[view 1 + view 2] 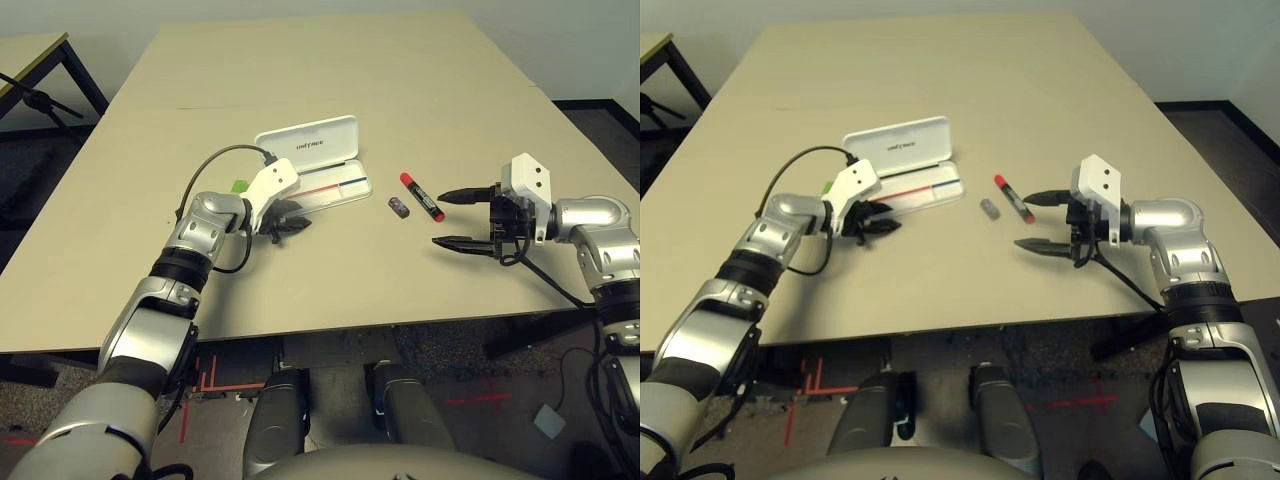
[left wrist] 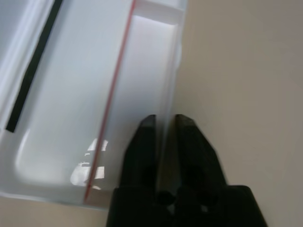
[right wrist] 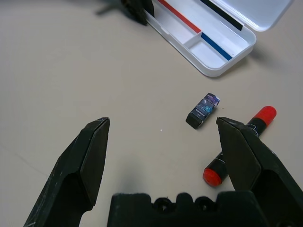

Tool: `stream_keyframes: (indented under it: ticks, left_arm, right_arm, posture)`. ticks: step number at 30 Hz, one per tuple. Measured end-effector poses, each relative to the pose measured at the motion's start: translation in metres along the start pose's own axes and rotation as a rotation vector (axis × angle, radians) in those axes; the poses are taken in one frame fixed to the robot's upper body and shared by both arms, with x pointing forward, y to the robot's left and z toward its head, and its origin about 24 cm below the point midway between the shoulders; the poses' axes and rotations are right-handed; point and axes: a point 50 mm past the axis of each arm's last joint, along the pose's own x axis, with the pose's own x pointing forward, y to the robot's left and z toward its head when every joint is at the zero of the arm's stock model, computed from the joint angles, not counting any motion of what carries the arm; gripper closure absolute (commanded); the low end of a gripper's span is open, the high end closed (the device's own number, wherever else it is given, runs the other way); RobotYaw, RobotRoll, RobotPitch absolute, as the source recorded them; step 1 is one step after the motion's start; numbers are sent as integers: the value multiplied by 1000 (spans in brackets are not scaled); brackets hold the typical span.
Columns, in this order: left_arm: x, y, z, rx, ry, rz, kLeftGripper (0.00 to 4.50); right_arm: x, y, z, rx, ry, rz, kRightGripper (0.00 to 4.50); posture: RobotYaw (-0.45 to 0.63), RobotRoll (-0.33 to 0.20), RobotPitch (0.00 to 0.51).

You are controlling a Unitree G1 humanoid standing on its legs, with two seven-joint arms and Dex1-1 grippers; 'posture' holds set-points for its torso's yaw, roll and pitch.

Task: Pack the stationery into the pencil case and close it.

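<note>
Now closing on the near wall of the open pencil case [image 1: 315, 165] with left tool [image 1: 290, 226], likely to steady it. Right tool [image 3: 161, 142] spread wide and empty, poised over eraser [image 3: 202, 110] and marker [image 3: 239, 144] for pickup.

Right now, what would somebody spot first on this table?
Probably the white pencil case lying open in the middle of the table, with the left gripper closing on its near wall. To its right lie a red marker and a tiny dark eraser, with the right gripper wide open just beside them.
</note>
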Motion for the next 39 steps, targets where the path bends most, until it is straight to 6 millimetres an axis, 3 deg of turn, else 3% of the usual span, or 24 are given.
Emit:
stream_keyframes:
  ticks: [13,27,32,39]
  left_arm:
    - [-8,-1,6,83,-26,-43,4473]
    - [-43,-47,12,332,-95,-234,4473]
    - [-44,-60,8,361,-75,-320,4473]
    - [-43,-64,6,339,-70,-366,4473]
  right_arm:
    - [-1,2,-2,7,-1,-13,0]
    - [-17,-2,-18,106,45,-78,0]
    - [-19,-2,-21,119,48,-90,0]
    - [-19,-3,-16,108,33,-123,0]
  posture:
    - [-42,0,134]
    - [1,0,167]
    - [-7,0,162]
    - [-30,0,150]
